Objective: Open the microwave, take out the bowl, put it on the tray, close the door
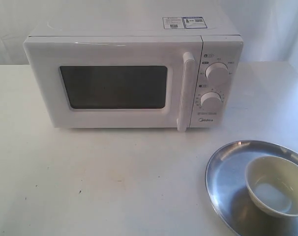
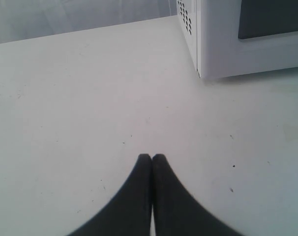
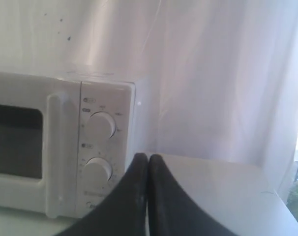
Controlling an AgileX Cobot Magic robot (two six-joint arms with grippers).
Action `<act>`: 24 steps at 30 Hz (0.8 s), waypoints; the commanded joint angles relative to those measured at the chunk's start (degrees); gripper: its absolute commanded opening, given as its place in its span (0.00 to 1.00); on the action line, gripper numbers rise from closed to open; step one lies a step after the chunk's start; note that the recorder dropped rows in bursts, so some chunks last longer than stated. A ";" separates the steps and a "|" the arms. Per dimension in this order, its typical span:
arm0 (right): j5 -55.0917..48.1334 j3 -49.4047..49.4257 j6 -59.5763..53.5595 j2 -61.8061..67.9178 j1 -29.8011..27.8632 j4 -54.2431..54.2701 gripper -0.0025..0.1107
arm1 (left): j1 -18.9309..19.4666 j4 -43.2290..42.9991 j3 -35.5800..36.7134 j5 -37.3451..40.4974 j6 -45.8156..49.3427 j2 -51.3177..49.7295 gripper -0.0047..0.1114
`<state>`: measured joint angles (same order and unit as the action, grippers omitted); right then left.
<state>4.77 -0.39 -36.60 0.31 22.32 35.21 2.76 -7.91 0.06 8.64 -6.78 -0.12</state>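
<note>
The left hand (image 2: 151, 156) is hovering over the desk (image 2: 90, 98) near a corner of the microwave (image 2: 213, 49), fingers pressed together and gripping nothing. The microwave is sitting at the back of the desk with its door (image 1: 114, 86) lying flush shut. Front right, the tray (image 1: 227, 172) is resting on the desk, and the bowl (image 1: 277, 184) is standing upright inside it. The right hand (image 3: 148, 156) is hanging near the knobs (image 3: 101, 125), fingers likewise pinched together, empty.

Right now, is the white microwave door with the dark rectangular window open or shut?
Shut: the white windowed door sits flush against the boxy white microwave, no gap showing.
</note>
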 commanded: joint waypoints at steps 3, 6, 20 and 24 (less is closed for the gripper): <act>10.62 0.39 -32.03 -0.31 -0.64 36.09 0.02 | -0.05 0.17 -0.06 -0.02 -0.37 0.12 0.04; 8.96 0.39 -36.63 -0.31 -0.64 38.20 0.02 | -0.05 0.17 -0.06 -0.02 -0.37 0.12 0.04; -0.93 0.39 12.69 -0.31 -1.21 -13.27 0.02 | -0.05 0.17 -0.06 -0.02 -0.37 0.12 0.04; -1.32 0.39 22.11 -0.31 -4.64 -19.18 0.02 | -0.05 0.17 -0.06 -0.02 -0.37 0.12 0.04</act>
<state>4.16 -0.39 -21.38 0.31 20.11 21.41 2.76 -7.91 0.06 8.64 -6.78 -0.12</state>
